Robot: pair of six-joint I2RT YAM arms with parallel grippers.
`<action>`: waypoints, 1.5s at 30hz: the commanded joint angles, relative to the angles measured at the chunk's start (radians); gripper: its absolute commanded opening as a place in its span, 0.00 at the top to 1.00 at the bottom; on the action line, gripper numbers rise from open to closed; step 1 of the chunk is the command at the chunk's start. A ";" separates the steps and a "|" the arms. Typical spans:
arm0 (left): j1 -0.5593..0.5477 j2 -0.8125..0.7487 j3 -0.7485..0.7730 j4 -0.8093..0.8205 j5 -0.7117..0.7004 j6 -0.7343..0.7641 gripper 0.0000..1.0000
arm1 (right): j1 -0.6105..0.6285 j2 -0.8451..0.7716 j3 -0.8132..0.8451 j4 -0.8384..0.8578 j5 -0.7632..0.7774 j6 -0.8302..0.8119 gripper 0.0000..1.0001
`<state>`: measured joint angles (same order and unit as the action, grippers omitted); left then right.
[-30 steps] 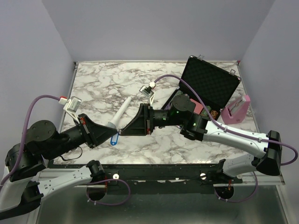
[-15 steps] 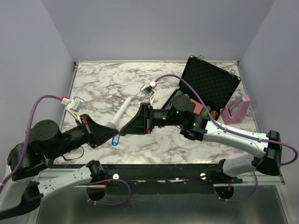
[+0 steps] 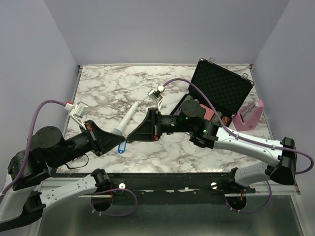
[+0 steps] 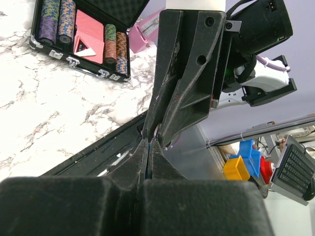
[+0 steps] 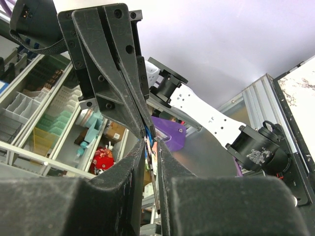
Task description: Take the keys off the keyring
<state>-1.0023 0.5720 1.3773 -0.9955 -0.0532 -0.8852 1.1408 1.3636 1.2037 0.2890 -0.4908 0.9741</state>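
Observation:
In the top view my left gripper [image 3: 119, 139] and right gripper [image 3: 129, 137] meet tip to tip above the near part of the marble table [image 3: 98, 88]. A blue key head [image 3: 121, 146] hangs just below the left fingertips. In the left wrist view my left gripper [image 4: 148, 143] is shut, with a blue sliver of the key between its pads. A thin silvery keyring [image 4: 158, 131] shows at the right gripper's tips. In the right wrist view my right gripper [image 5: 152, 145] is closing on a thin metal strip, with blue [image 5: 149, 132] at the left gripper's tips.
A white stick-like tool [image 3: 127, 119] lies on the table just behind the grippers. An open black case [image 3: 221, 93] with poker chips [image 4: 59, 24] stands at the back right. A pink object [image 3: 248, 115] stands beside it. The table's front edge is right below the grippers.
The left arm has shifted slightly and the blue key head has moved a touch to the right. Both grippers stay tip to tip.

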 commanded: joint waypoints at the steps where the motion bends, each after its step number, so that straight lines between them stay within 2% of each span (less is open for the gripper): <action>1: 0.005 0.002 -0.012 0.012 -0.011 -0.009 1.00 | 0.010 0.014 0.025 -0.025 0.014 -0.017 0.79; 6: 0.005 0.002 -0.021 0.021 -0.007 -0.015 1.00 | 0.008 0.019 0.027 -0.028 0.012 -0.017 0.83; 10: 0.005 -0.003 -0.026 0.023 -0.010 -0.017 1.00 | 0.008 0.017 0.027 -0.036 0.015 -0.021 0.99; 15: 0.005 -0.012 -0.020 0.015 -0.023 -0.018 1.00 | 0.010 0.005 0.016 -0.042 0.018 -0.026 0.99; 16: 0.005 -0.017 -0.018 0.015 -0.023 -0.015 0.96 | 0.010 0.000 0.013 -0.040 0.018 -0.028 0.99; 17: 0.005 -0.017 -0.015 0.015 -0.022 -0.012 0.89 | 0.008 -0.003 0.010 -0.034 0.017 -0.026 0.99; 19: 0.005 -0.023 -0.003 0.009 -0.023 -0.001 0.42 | 0.008 -0.012 0.002 -0.031 0.015 -0.032 0.99; 20: 0.002 -0.024 0.008 -0.002 -0.033 0.002 0.25 | 0.010 -0.018 -0.001 -0.034 0.014 -0.034 0.99; 21: 0.004 -0.029 0.025 -0.020 -0.045 0.006 0.13 | 0.008 -0.021 -0.006 -0.037 0.012 -0.037 0.99; 23: 0.004 -0.040 0.051 -0.044 -0.071 0.011 0.04 | 0.008 -0.035 -0.015 -0.042 0.009 -0.051 0.99; 27: 0.004 -0.098 0.039 -0.022 -0.077 0.011 0.03 | 0.010 -0.072 -0.033 -0.060 -0.008 -0.116 0.99; 33: 0.005 -0.165 -0.099 0.190 0.053 0.035 0.22 | 0.008 -0.107 -0.024 -0.007 -0.109 -0.253 0.99; 35: 0.005 -0.164 -0.127 0.270 0.139 0.049 0.27 | 0.010 -0.115 -0.020 0.034 -0.153 -0.271 0.99; 38: 0.005 -0.144 -0.126 0.351 0.222 0.074 0.29 | 0.008 -0.129 -0.023 0.128 -0.209 -0.278 0.99; 45: 0.005 -0.081 -0.084 0.422 0.306 0.103 0.41 | 0.008 -0.193 -0.114 0.300 -0.192 -0.235 0.99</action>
<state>-1.0012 0.4625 1.2694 -0.6758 0.1501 -0.8162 1.1416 1.2190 1.1450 0.4377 -0.6529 0.7338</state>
